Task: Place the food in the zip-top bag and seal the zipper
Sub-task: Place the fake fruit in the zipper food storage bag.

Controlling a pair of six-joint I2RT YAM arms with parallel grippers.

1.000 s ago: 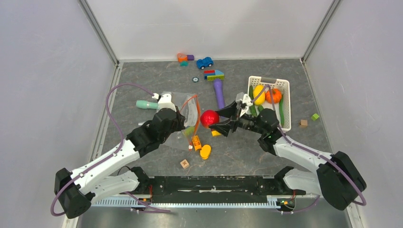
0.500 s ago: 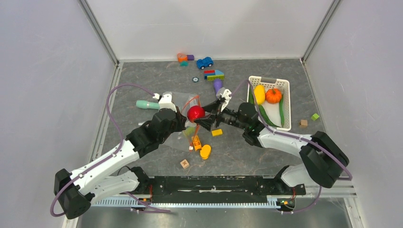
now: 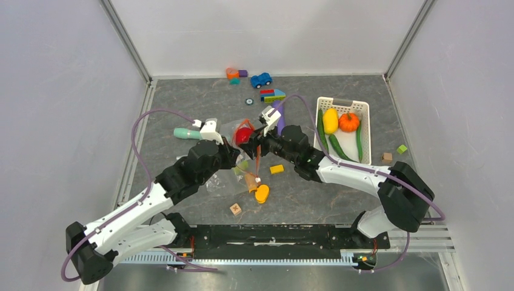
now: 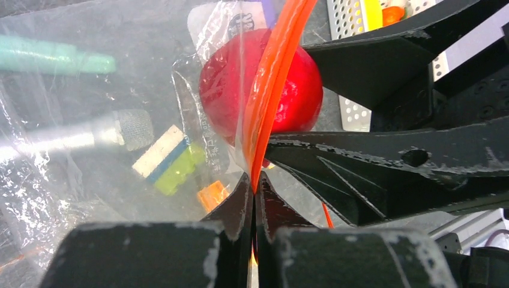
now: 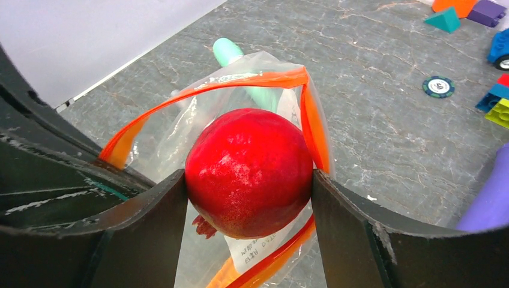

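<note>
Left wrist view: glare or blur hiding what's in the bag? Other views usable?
Left wrist: white glare streaks on the zip-top bag film, items behind it hazy; red fruit and zipper readable; own jaws close and dark. Right wrist: red fruit sharp, soft highlight on top; jaws in shadow. Top external: even light, faint shadows, no blur.

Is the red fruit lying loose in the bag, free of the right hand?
No, in the right wrist view the right hand clamps the red fruit from both sides.
</note>
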